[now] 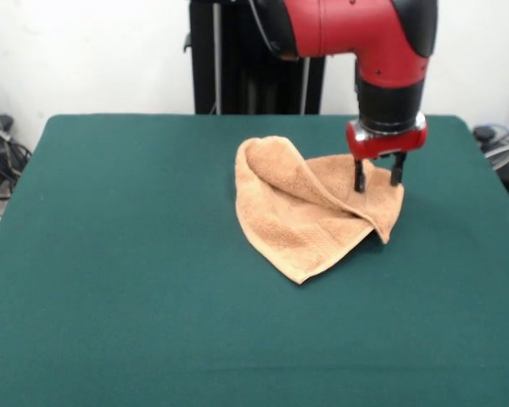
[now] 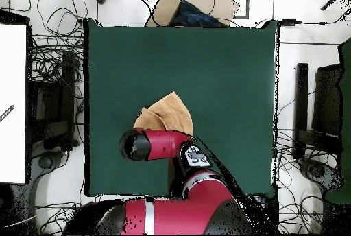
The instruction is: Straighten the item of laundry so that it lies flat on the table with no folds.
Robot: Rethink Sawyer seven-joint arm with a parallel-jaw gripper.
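Plainly, a label sheet for this moment:

Gripper (image 1: 377,181): released; two dark fingers stand apart and point straight down, with nothing between them.

Terry towel (image 1: 310,220): peach-orange, lying on the green table (image 1: 110,271) directly under the gripper and spreading away from it toward the camera side in the front view.

Contact: the fingertips (image 1: 359,188) are at or just above the cloth near its far corner; whether they touch cannot be told.

Fold: one flap is doubled over the rest. Its raised crease runs from the rounded hump well to the left of the gripper in the front view down to the corner just below the gripper.

Long axis: the folded shape runs diagonally, from the edge under the gripper to a pointed corner well away from it, at the camera side.

Overhead view: the arm hides the gripper; the towel (image 2: 168,113) shows just beyond the arm's end, away from the base.

Judgement: the task is unfinished, since the flap is still doubled. The next move likely turns on catching the top layer at the gripper-side edge and drawing it off the layer beneath.

Risk: pinching both layers would drag the whole towel.
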